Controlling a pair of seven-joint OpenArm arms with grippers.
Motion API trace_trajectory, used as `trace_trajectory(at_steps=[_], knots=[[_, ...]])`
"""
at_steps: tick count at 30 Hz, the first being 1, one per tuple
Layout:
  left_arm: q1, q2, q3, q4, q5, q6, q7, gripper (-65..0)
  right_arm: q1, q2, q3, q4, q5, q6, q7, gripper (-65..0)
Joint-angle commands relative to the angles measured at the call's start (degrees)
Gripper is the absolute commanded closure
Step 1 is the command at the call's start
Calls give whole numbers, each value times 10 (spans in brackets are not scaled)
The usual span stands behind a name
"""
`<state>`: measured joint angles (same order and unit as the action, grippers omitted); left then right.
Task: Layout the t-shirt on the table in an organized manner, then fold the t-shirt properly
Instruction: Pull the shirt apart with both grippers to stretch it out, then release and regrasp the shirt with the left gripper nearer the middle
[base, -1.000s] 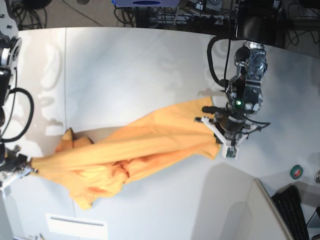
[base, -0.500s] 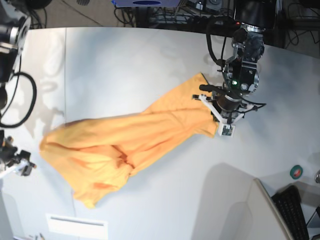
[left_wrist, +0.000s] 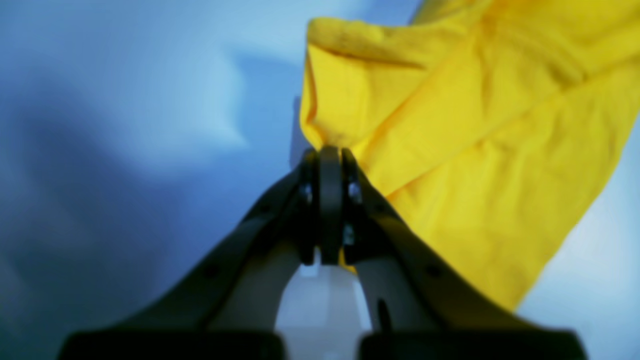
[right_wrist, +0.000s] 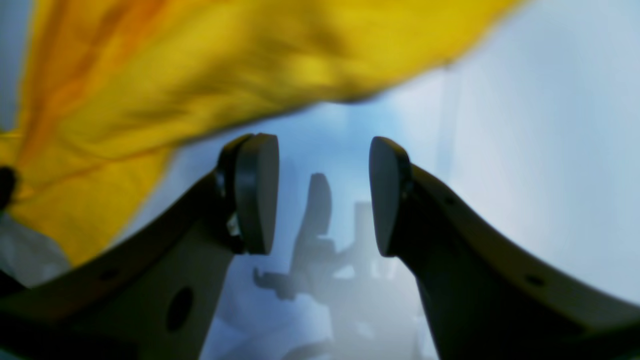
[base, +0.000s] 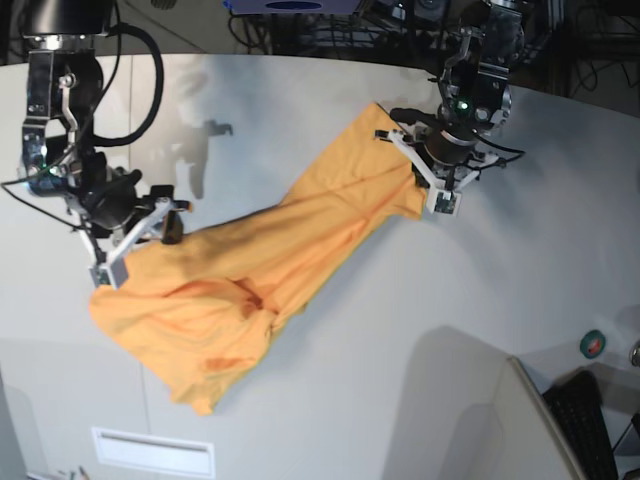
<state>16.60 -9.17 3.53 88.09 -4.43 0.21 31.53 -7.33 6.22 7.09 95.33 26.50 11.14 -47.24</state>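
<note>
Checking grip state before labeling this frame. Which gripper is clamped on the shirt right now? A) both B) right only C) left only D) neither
C. In the left wrist view the left gripper is pinched shut on an edge of the shirt, while in the right wrist view the right gripper has its jaws apart with nothing between them and the cloth lying past its tips.

Bright overhead light; both wrist views blurry w/ blue cast; base view sharp.
</note>
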Motion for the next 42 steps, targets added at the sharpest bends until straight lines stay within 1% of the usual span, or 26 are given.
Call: trace_trajectory(at_steps=[1,5,6,9,10,11,12,13,14,17,19,21,22,26,27,30,32,34,36,38,40,41,42], knots=[[0,3,-5,11,3,4,-8,0,6,4,-12,12,4,2,8,-279],[16,8,-8,16,3,5,-8,0,23,4,-82,9,2,-2,9,-278],[23,8,-8,16,3,5,-8,-21,27,4,-92,8,2,-3,9,-278],[42,6,-8,21,3,5,-8,-267,35,4,-107,6,2,-3,9,-278],[48,5,-8,23,3,5,-8,-334,37,4,-107,6,2,-3,9,-278],[55,5,-8,31,3,5,-9,-388,41,4,-108,6,2,-3,9,-278],[65,5,-9,43,3,5,-10,-420,43,4,-108,5,2,-3,9,-278],[82,4,-14,65,3,5,-13,-436,44,4,-108,1,1,-3,9,-279],[100,6,-24,94,3,5,-16,-434,50,4,-108,-5,1,-2,9,-279],[130,9,-34,164,5,5,-62,-426,65,4,-108,-37,1,1,9,-279],[118,9,-33,185,10,5,-78,-426,74,3,-109,-59,1,1,9,-279],[79,9,-21,185,10,5,-63,-426,75,3,-109,-63,1,2,9,-278],[49,9,-5,176,10,5,-42,-426,74,3,-109,-63,1,2,9,-278],[-85,9,58,106,10,5,43,-425,57,2,-109,-56,1,2,8,-278],[-120,9,82,76,10,5,52,-425,54,-3,-109,-56,1,2,8,-278],[-214,14,149,-31,10,8,51,-425,50,-19,-110,-60,0,2,8,-278],[-264,35,172,-103,10,8,51,-413,54,-20,-110,-62,0,-1,9,-276],[-300,53,171,-168,10,8,50,-359,59,-20,-109,-62,0,-3,17,-276],[-334,67,171,-233,10,8,48,-263,60,-20,-104,-62,0,-4,33,-276],[-355,79,177,-281,10,8,28,-148,60,-15,-103,-62,0,-4,42,-276],[-359,82,175,-297,10,8,3,-23,59,-13,-102,-62,0,-12,44,-276],[-359,82,171,-299,10,8,-1,0,57,-12,-96,-62,0,-20,44,-276],[-358,81,170,-298,10,8,-1,0,55,-7,-90,-62,0,-25,44,-276]])
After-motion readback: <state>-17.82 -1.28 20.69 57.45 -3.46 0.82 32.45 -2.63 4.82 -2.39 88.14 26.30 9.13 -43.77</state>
